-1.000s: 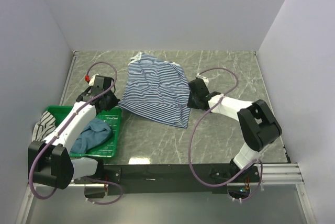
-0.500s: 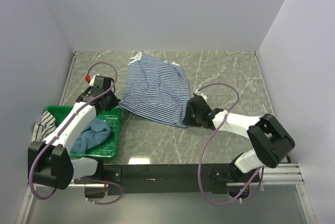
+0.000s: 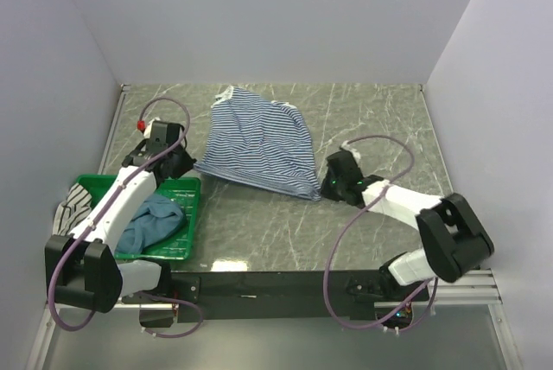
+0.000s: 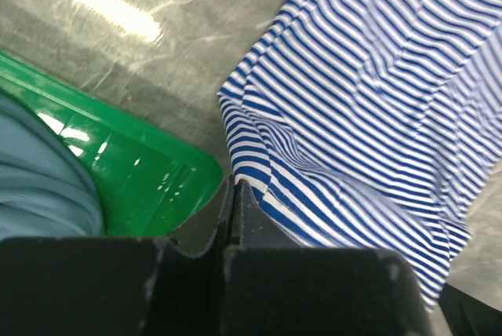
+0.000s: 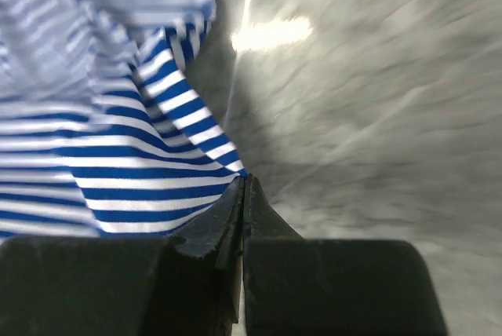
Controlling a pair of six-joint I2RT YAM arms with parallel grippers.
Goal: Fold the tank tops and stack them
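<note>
A: Where is the navy-striped tank top [image 3: 259,149]?
B: It is spread mid-desk [image 3: 380,119], neckline far. The teal top [image 3: 154,219] lies in the green basket [image 3: 192,206], and the black-and-white top [image 3: 71,204] hangs over the basket's left rim.
A: And the claws?
B: The left claw [image 4: 236,187] is pinched tight on the near-left hem. The right claw [image 5: 241,183] is pinched on the near-right corner, though that view is blurred. Probable reason: with both near corners held, the hem can be tensioned flat and then carried over for the fold. No stack yet.

Lighting is bright and even overhead; I note glare on the table [image 3: 226,264]. My right wrist view is motion-blurred, the left wrist view sharp.
</note>
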